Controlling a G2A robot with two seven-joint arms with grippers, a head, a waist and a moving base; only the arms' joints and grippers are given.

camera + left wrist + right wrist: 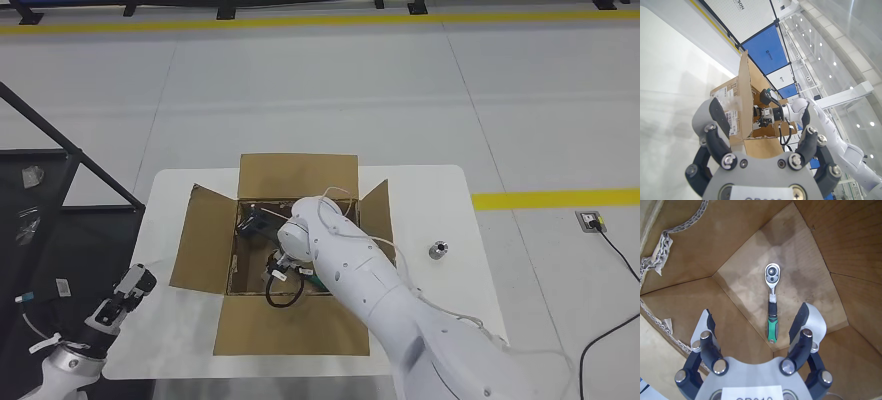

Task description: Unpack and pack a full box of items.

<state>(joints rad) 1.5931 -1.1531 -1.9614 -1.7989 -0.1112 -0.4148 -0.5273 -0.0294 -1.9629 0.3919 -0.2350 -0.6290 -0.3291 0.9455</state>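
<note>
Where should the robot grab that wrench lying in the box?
Probably by the green handle of the ratchet wrench, coming straight down. It lies flat on the box floor with walls all round, so a sideways reach looks blocked, and the handle is thicker than the metal neck. The open right gripper hangs above it.

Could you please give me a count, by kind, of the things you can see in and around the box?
Cardboard box, flaps open: 1
Ratchet wrench, lying flat on the box floor: 1
Small metal cylinder, outside the box, apart from it: 1
Total: 3
</note>
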